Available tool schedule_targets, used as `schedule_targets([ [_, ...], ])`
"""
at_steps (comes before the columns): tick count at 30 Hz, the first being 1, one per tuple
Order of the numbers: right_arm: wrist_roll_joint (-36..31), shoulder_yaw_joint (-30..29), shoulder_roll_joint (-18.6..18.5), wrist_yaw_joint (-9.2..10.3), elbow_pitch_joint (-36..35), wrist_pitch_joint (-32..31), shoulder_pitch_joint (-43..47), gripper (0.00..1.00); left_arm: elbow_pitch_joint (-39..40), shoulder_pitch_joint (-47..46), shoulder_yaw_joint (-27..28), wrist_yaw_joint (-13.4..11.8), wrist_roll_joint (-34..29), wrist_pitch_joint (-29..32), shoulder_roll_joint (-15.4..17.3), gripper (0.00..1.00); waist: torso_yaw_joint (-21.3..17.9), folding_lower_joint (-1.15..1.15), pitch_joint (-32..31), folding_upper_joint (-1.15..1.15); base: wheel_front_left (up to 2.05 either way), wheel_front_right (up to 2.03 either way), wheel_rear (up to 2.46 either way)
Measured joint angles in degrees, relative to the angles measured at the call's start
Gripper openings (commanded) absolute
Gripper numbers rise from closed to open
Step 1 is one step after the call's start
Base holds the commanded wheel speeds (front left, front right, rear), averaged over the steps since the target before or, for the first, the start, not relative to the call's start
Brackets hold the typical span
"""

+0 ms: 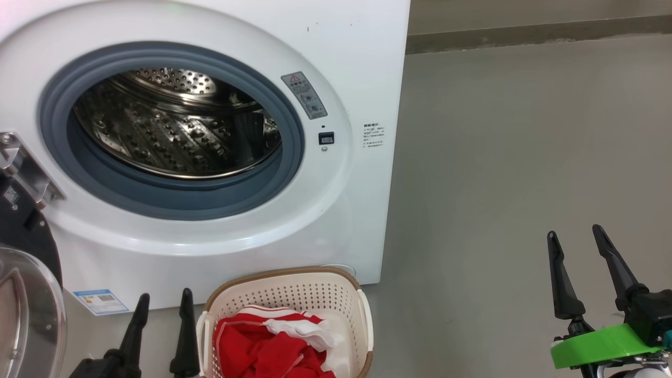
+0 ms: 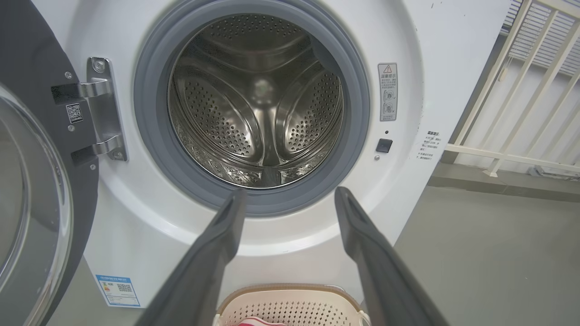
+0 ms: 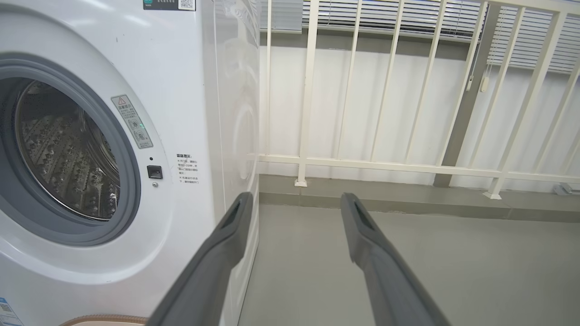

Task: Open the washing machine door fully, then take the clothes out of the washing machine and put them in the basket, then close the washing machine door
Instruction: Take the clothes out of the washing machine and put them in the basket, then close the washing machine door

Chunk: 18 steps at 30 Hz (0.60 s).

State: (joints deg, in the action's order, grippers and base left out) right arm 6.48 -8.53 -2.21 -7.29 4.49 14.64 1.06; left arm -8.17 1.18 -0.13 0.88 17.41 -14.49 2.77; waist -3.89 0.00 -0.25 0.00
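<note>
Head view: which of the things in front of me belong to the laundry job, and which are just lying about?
Job:
- washing machine, drum looks empty
- washing machine door, swung open
- clothes, in the basket
- left gripper and right gripper, both open and holding nothing

Just there:
- white railing
- window blinds
- grey floor

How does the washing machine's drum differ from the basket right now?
The drum is round, shiny steel; the basket is rectangular, cream plastic with a brown rim. The drum looks empty, while the basket holds the red clothes. The drum sits inside the washing machine; the basket stands on the floor before it. Both have perforated walls.
</note>
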Motion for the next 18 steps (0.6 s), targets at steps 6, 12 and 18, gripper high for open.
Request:
schedule_targets([
  [6,0.0,0.0,0.0,0.00,0.1,0.0,0.0,1.00,0.0,0.0,-0.1,-0.4,-0.3,0.0,0.0,1.00,0.2,0.00,0.0,0.00,-0.89,0.68,0.21],
  [12,0.0,0.0,0.0,0.00,0.2,0.0,0.0,1.00,-0.1,0.0,-0.2,-0.4,-0.2,0.0,0.0,1.00,0.3,0.00,-0.2,0.00,-1.65,1.55,0.11],
  [18,0.0,-0.1,0.0,0.00,0.5,0.0,0.0,1.00,0.1,0.0,-0.6,-0.3,-0.2,0.0,0.0,1.00,0.4,0.00,-0.5,0.00,-1.85,1.85,0.00],
])
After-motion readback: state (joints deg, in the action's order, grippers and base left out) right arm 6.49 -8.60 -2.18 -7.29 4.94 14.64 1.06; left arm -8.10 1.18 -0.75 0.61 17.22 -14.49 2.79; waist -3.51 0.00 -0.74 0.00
